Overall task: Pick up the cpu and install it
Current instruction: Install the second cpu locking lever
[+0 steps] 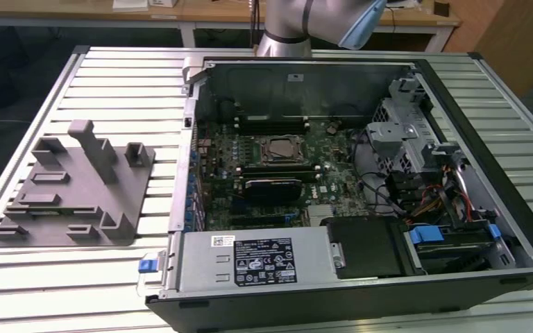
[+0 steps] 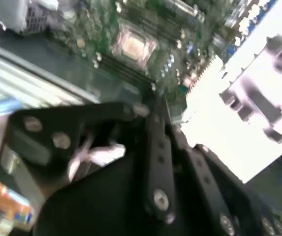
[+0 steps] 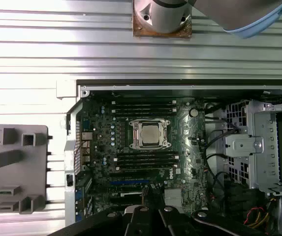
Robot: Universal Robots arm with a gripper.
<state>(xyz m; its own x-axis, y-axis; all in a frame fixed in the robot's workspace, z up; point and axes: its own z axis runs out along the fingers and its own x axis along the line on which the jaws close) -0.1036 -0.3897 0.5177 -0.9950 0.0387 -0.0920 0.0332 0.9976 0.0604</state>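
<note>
Slatted table (image 1: 91,76), open case (cpu (image 3: 149,133) in socket)

Black label on the silver metal power supply box (image 1: 252,260): white print, too small to read.
White sticker beside it (image 1: 224,241): unreadable.
White sticker on the grey case wall (image 1: 293,77): unreadable.

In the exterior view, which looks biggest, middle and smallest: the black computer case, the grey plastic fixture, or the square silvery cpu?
1. Black open computer case, biggest.
2. Grey plastic fixture beside it, middle.
3. Square silvery cpu on the green board, smallest.
</note>
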